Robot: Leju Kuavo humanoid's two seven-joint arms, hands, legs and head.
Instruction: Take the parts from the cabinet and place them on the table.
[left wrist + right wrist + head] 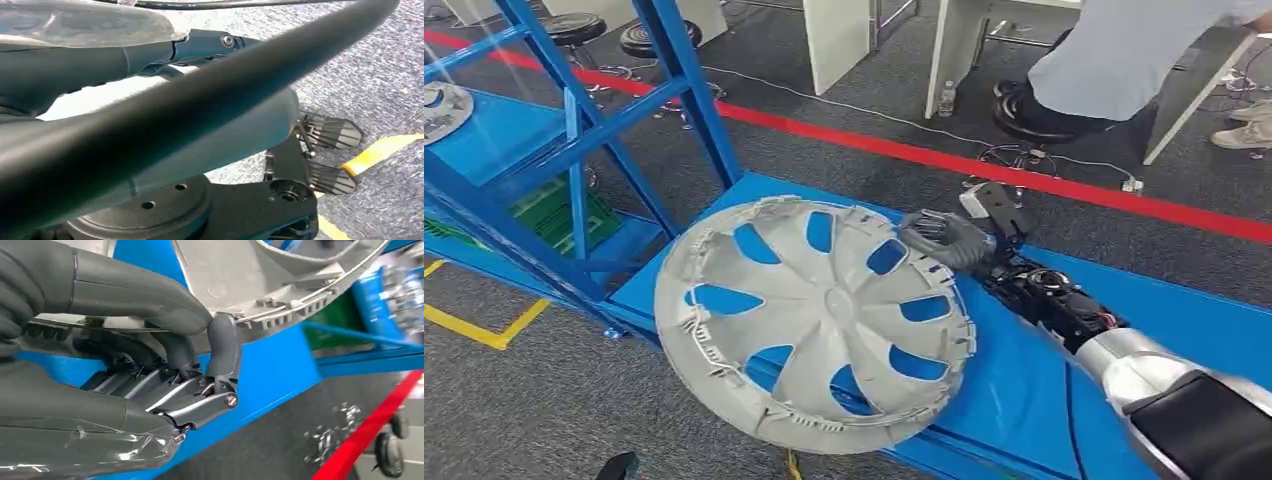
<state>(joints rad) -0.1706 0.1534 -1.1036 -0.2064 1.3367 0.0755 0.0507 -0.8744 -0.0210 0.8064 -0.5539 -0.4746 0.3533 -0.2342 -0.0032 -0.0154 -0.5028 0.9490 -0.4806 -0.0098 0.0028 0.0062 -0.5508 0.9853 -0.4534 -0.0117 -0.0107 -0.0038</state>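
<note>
1. Big round grey plastic hubcap, spoked, clips round the rim.
2. It sits tilted over the blue table, by the blue cabinet.
3. Right hand pinches its rim; left hand's state, can't tell.

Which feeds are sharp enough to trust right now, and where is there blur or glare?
Head view: mostly sharp on the hubcap and right hand. Right wrist view: hand sharp, background smeared. Left wrist view: close dark parts out of focus, glare on the clear wrap.
</note>
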